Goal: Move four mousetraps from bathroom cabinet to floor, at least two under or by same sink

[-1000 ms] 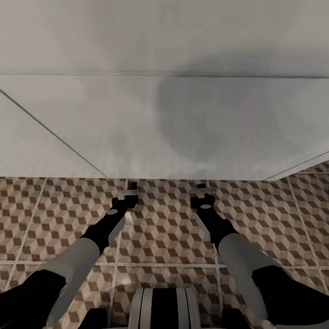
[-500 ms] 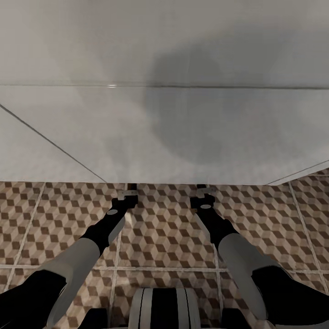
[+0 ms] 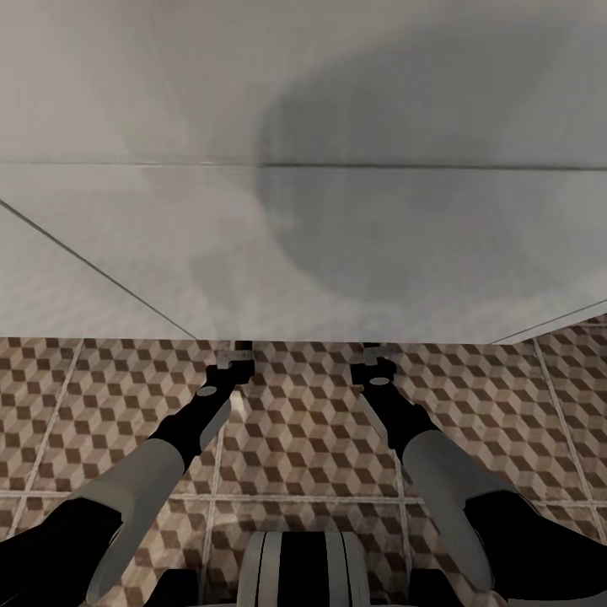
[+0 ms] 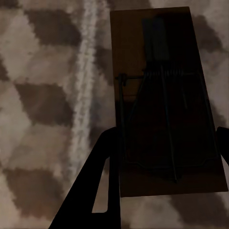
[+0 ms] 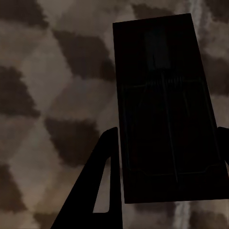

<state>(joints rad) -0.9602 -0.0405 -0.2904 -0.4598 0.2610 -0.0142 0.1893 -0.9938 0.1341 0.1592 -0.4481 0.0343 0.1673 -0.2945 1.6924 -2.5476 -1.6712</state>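
Note:
Each of my grippers holds a mousetrap low over the cube-patterned bathroom floor [image 3: 303, 421]. In the left wrist view a brown board with a dark wire spring, one mousetrap [image 4: 162, 109], sits between the fingers of my left gripper [image 4: 167, 157], which is shut on it. A second, heavily shaded mousetrap [image 5: 164, 105] shows in the right wrist view, with my right gripper [image 5: 167, 162] shut on it. In the head view the left gripper [image 3: 235, 358] and right gripper [image 3: 375, 360] reach the lower edge of a big white surface [image 3: 303, 253]. The cabinet and sink are out of view.
The white surface spans the upper half of the head view, with thin dark seams and my round shadow [image 3: 405, 202] on it. Pale grout lines [image 3: 215, 472] cross the tiles. My base [image 3: 303, 569] shows at the bottom.
The head view has shifted: the white surface's seam sits lower in the picture and the shadow on it has grown. Both arms keep their pose, traps still held.

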